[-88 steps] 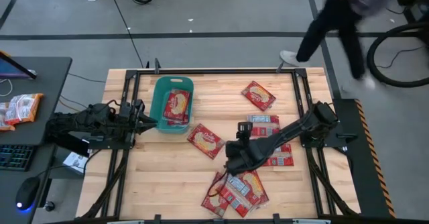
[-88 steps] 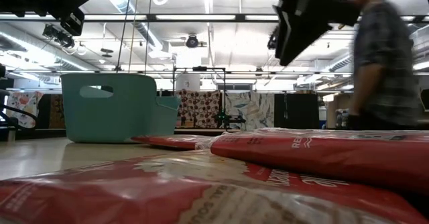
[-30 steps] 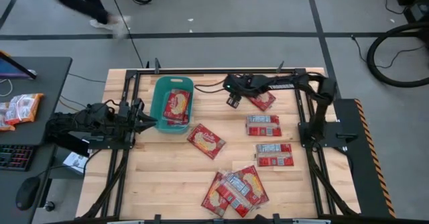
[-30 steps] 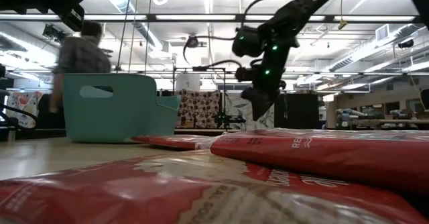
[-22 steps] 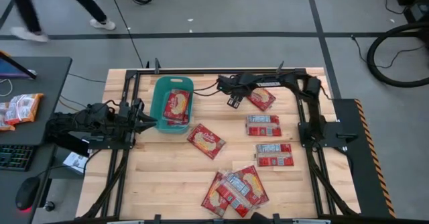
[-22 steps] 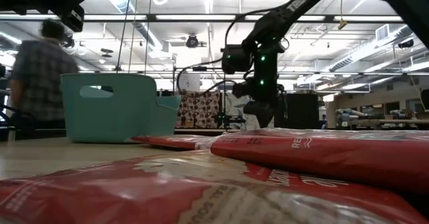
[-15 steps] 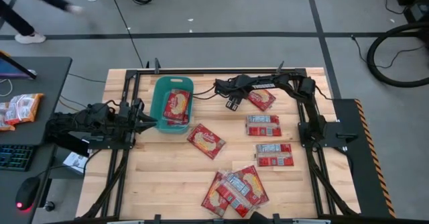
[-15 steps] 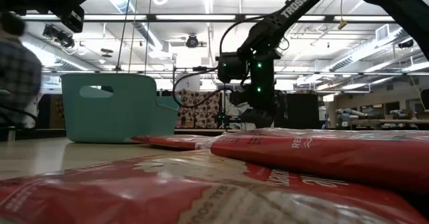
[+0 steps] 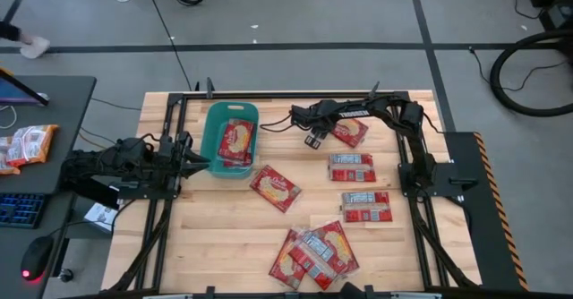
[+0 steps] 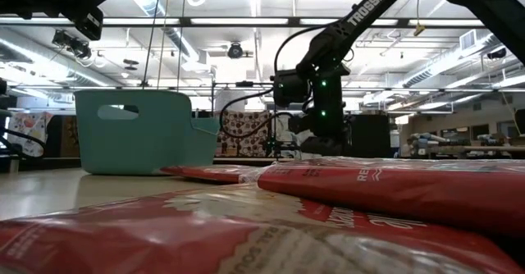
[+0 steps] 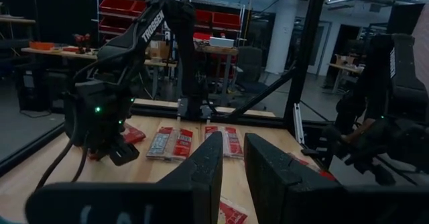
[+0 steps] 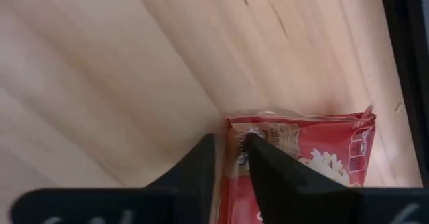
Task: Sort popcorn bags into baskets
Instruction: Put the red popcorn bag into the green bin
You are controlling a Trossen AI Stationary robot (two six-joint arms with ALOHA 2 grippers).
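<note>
our right gripper [image 12: 231, 158] pinches the edge of a popcorn bag [image 9: 347, 132], probably to lift it; the left gripper [image 9: 199, 163] waits nearly closed beside the basket [image 9: 212, 143].

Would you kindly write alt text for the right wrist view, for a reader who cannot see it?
The right gripper reaches down to the corner of a red popcorn bag lying flat on the pale wooden table, one dark finger on bare wood just outside the packet's edge, the other over its printed face. A dark frame rail runs along one side.
</note>
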